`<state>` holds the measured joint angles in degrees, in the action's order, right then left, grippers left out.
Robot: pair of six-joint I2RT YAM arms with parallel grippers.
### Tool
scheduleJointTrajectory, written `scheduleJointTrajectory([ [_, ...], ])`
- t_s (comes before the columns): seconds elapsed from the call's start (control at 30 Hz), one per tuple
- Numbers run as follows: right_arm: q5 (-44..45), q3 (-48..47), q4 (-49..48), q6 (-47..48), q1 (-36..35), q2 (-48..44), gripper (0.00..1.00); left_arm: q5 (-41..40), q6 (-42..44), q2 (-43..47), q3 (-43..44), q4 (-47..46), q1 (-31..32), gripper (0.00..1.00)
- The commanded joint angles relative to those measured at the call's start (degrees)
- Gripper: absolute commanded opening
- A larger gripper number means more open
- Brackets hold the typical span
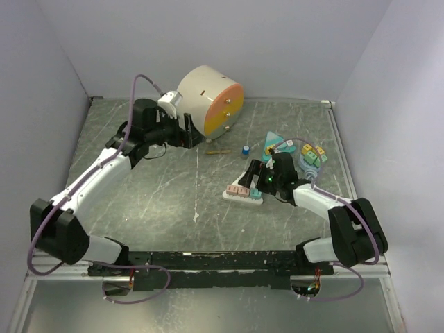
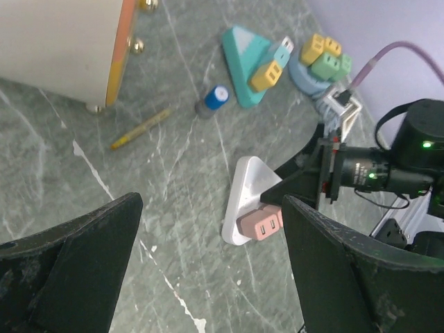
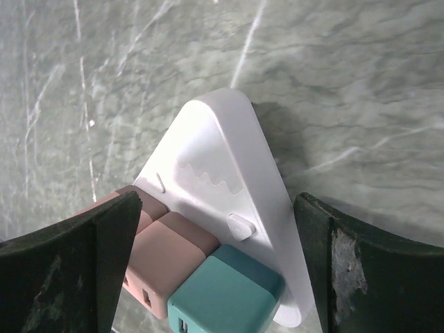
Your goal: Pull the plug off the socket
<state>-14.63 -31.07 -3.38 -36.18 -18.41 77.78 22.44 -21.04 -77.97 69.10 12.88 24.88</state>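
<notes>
White plastic, the triangular socket [image 3: 220, 173] lies flat on the grey-green marble tabletop [image 1: 166, 201], right of centre and nearer the arms than the other things. Three plugs sit in a row along its near edge: two pink plugs [image 3: 165, 251] side by side and a teal plug [image 3: 223, 300] at the right end of the row, all seated against the socket.

The right claw [image 1: 254, 175] hangs directly over this socket with its fingers [image 3: 73, 267] apart. In the right wrist view one dark finger stands to each side of the socket and the plugs. Neither finger is pressed on a plug, and whether either one touches the socket's edge cannot be told.

The left claw [image 2: 211, 208] is a little left of centre, just beside a large cream drum with an orange face [image 1: 211, 103]. Its fingers are spread wide and grip nothing.

A thin yellow stick [image 1: 218, 150] lies on the tabletop near the drum's foot, and a small blue-capped piece [image 1: 245, 149] stands just right of it. Farther right is a teal triangular socket [image 1: 274, 142] carrying a yellow plug and a pale teal plug. A round blue socket [image 1: 312, 158] with yellow and green plugs lies near the right edge.
</notes>
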Motion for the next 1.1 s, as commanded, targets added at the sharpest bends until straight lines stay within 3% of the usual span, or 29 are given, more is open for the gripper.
scheduleJointTrajectory([
  [0.0, -1.9, -1.3, -2.5, 0.2, -1.2, 0.8, 0.97, 2.6, -0.7, -3.8, 1.8, 3.3, 1.1, 0.94],
  [0.33, -10.1, -4.0, 1.3, 12.1, 1.0, 2.1, 0.98, 6.3, -6.9, -6.9, -10.1, -5.5, 10.6, 0.94],
  [0.5, -18.5, -9.8, 0.5, 13.2, -1.0, 11.1, 0.83, 4.5, -2.9, -8.0, -12.4, -7.6, 17.8, 0.94],
  [0.8, -14.4, -25.9, 7.0, 15.5, -9.0, 22.8, 0.8, -7.0, 2.5, -4.7, -18.3, -11.3, 25.2, 0.94],
  [0.87, -13.3, -25.4, 6.1, 14.7, -7.5, 21.0, 0.81, -11.0, 3.2, -5.7, -17.3, -9.3, 27.3, 0.94],
  [1.07, -23.9, -11.7, -5.1, 7.7, 8.3, 10.2, 0.84, -29.3, 6.3, -13.6, -9.2, -1.4, 36.5, 0.94],
])
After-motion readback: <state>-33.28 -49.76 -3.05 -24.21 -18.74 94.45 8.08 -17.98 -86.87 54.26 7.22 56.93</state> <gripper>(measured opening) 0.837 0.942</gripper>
